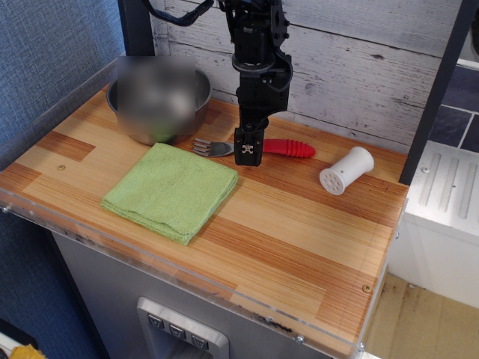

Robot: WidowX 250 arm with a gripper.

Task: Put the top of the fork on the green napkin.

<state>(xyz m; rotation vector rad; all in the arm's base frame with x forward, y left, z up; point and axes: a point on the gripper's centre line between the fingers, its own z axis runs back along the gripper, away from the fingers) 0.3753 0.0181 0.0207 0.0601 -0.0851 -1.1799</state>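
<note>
The fork lies on the wooden counter behind the green napkin (172,191). Its silver tined top (205,146) points left and rests on the wood just off the napkin's far corner. Its red ribbed handle (290,149) points right. My gripper (248,152) hangs straight down over the fork's neck, where the metal meets the red handle, and hides that part. Its fingers are seen edge-on as one dark block, so I cannot tell whether they are open or closed on the fork.
A steel bowl (156,101), blurred in this view, stands at the back left next to the napkin. A white cylindrical shaker (346,170) lies to the right of the fork handle. A plank wall (352,67) runs behind the counter, and the counter edge (224,295) is in front.
</note>
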